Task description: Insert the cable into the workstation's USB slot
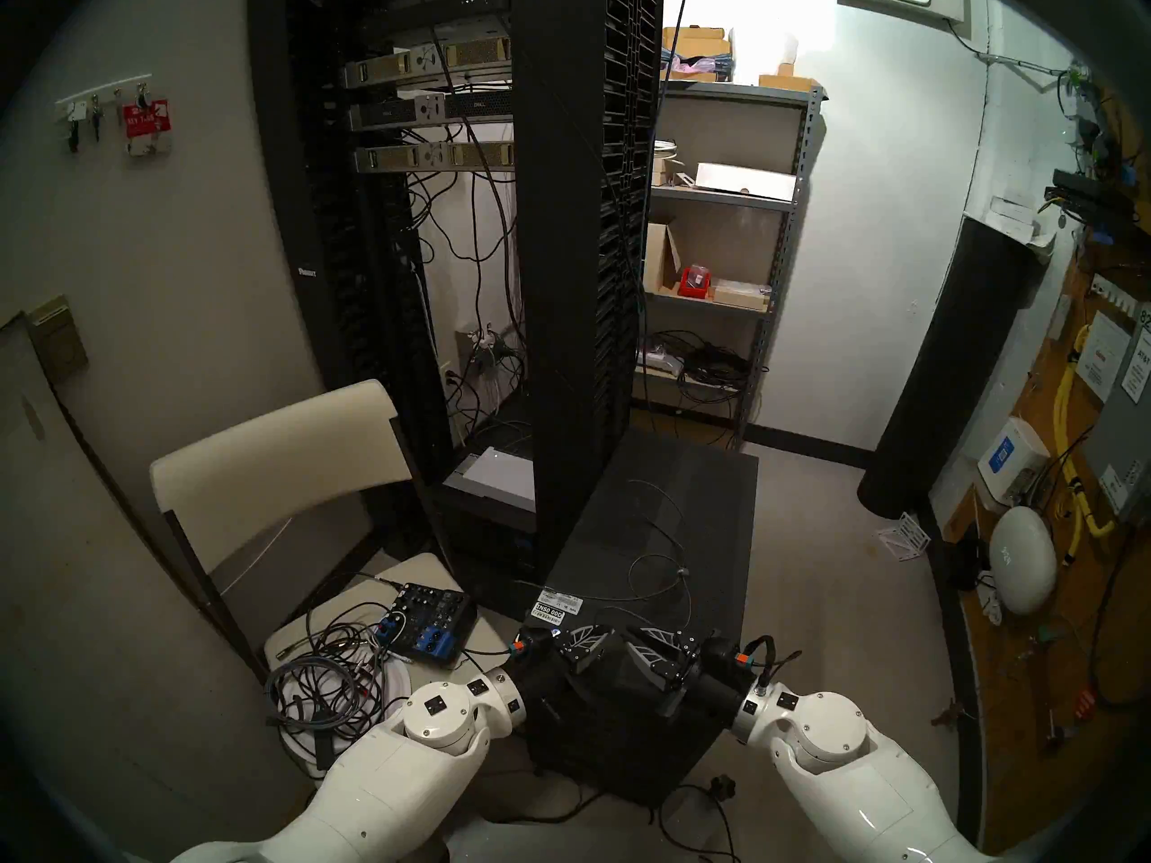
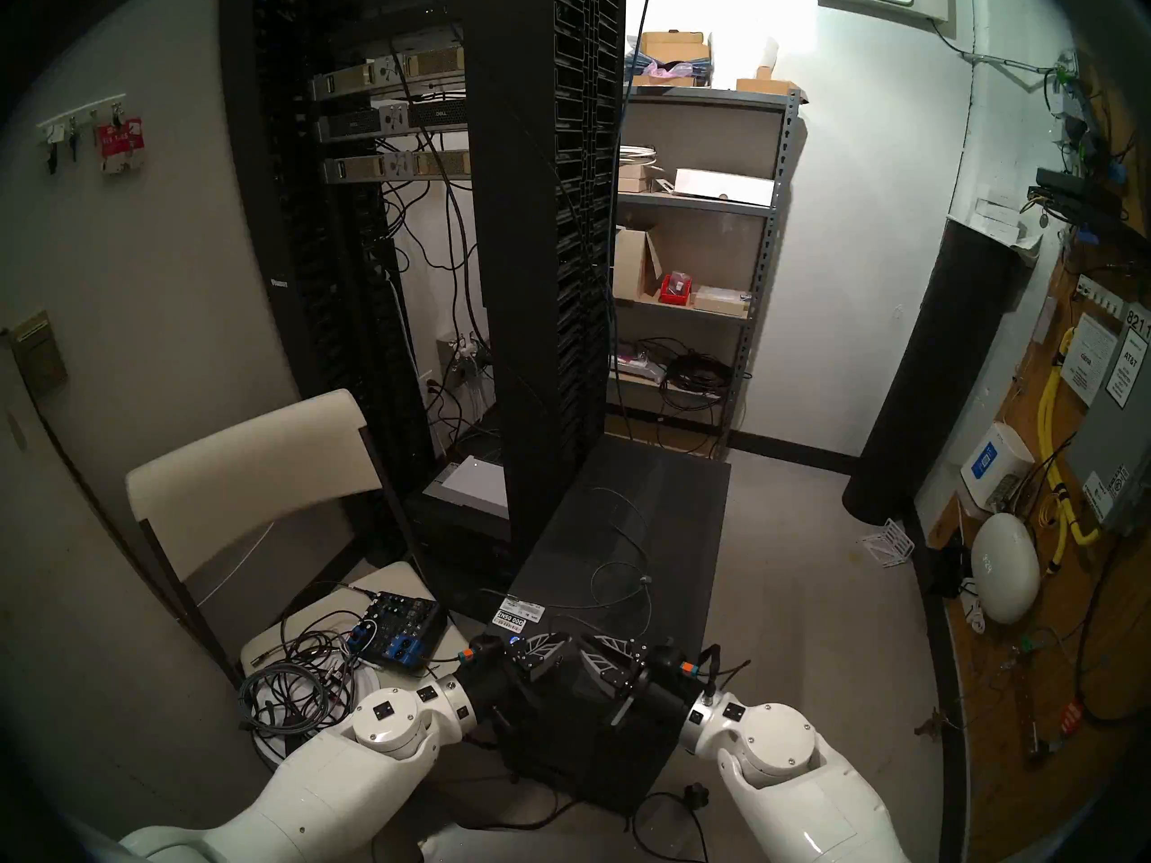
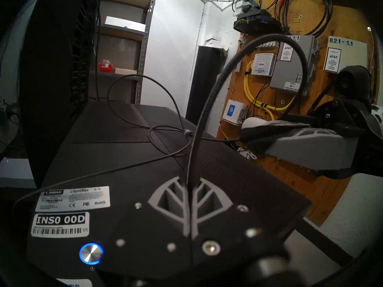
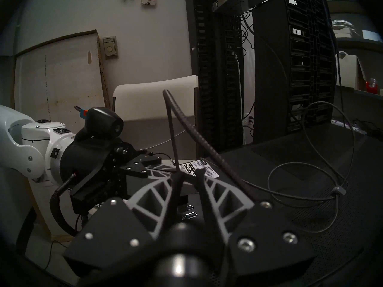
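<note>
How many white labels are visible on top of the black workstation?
3. On the workstation, left wrist view: a wide label with compliance marks, the barcode label right below it, and a third label cut off at the frame's bottom edge. Others may be hidden.

Thin dark-grey cable [image 3: 165,106] loops loosely atop the black mesh workstation [image 3: 116,125], unplugged from the USB slot [image 4: 186,207].

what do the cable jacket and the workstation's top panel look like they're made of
Cable: a woven, probably fabric-braided jacket, matte dark grey; a fine crosshatch weave shows up close.
Workstation top panel: likely painted sheet metal, matte black; rows of tiny punched holes form a mesh.
</note>
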Action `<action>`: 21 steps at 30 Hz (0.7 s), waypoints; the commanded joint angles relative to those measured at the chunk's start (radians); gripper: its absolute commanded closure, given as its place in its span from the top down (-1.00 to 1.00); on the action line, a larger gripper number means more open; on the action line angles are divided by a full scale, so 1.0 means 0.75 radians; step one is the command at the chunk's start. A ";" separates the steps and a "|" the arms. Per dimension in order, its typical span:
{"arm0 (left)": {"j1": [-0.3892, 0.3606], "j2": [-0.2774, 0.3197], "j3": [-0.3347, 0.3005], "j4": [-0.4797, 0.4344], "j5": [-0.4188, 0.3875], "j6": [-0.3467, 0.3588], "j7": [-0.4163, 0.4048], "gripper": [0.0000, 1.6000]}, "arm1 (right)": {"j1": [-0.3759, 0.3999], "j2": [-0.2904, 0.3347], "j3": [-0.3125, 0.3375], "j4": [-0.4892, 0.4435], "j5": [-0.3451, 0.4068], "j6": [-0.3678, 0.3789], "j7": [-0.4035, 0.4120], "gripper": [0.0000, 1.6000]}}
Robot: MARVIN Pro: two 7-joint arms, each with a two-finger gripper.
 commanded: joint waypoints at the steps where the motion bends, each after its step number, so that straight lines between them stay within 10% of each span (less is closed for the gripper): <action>1: -0.004 -0.025 0.008 -0.001 0.010 -0.035 0.012 -1.00 | -0.006 -0.005 0.002 -0.033 0.011 -0.009 0.005 -0.02; 21: -0.026 -0.022 0.026 0.037 0.029 -0.098 0.022 -1.00 | -0.030 -0.012 0.012 -0.053 0.004 -0.016 0.004 -0.02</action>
